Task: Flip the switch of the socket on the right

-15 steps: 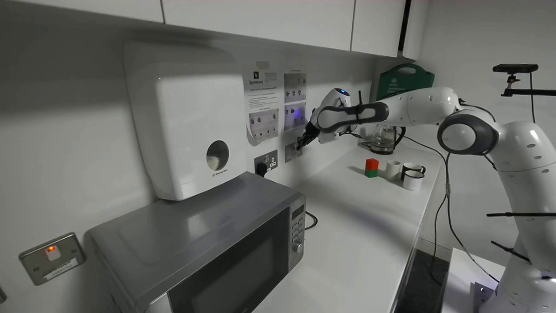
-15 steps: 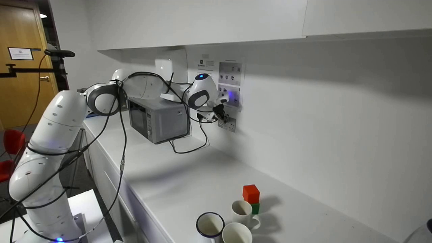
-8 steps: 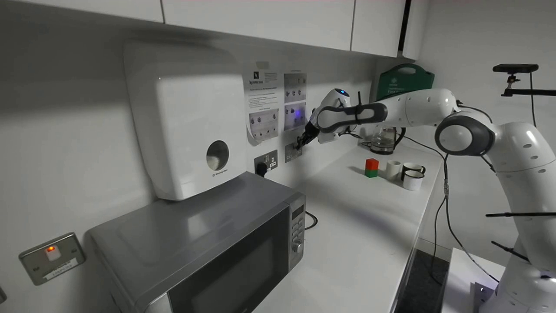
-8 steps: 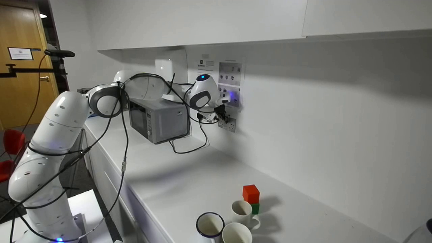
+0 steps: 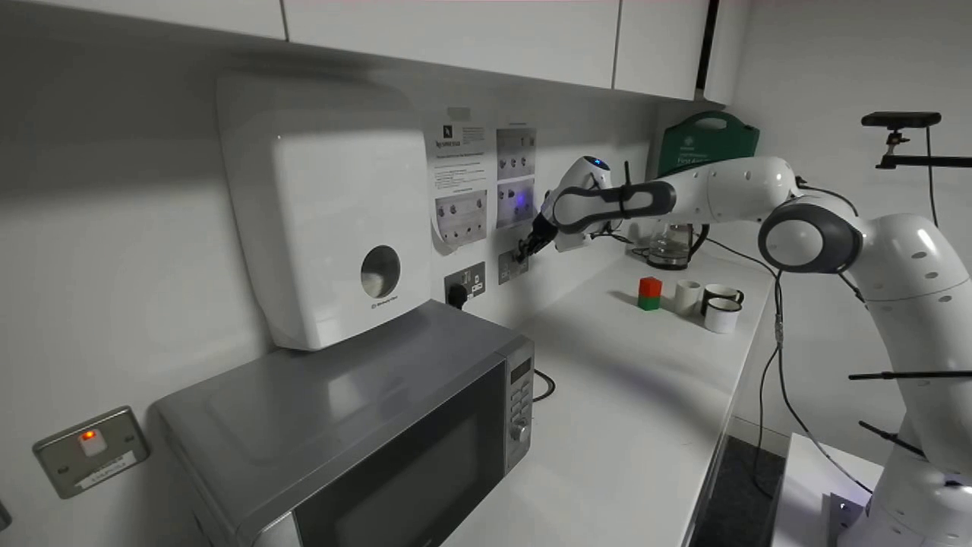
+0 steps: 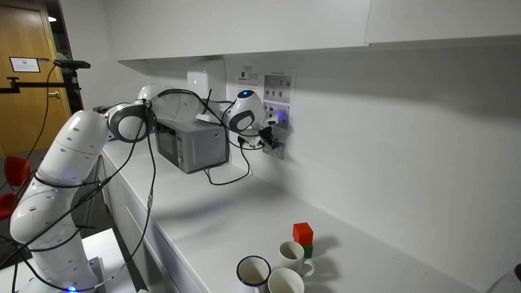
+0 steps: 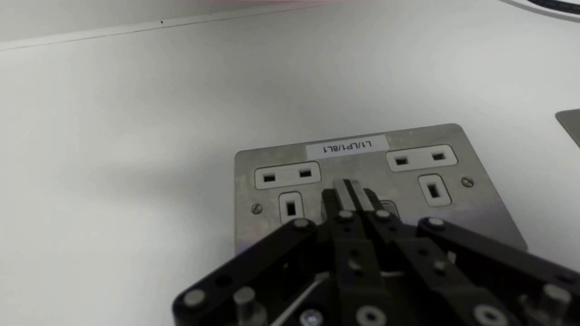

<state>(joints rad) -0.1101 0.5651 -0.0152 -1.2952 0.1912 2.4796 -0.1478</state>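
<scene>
A metal double-socket plate is on the wall, also in both exterior views. Its label is upside down in the wrist view, so that picture is inverted. One white socket face with dark pin holes is at left there, its upright right side; its twin is at right. My gripper is shut and empty, its tips together before the plate's middle, between the sockets. Contact cannot be told. A switch peeks out beside the fingers; any other is hidden. The gripper also shows in both exterior views.
A second outlet plate with a black plug is beside it. A microwave and a white wall box stand nearby. Mugs, a red block and a green block are on the counter.
The arm has shifted very slightly, with the gripper still in front of the same plate. Nothing else visibly moved.
</scene>
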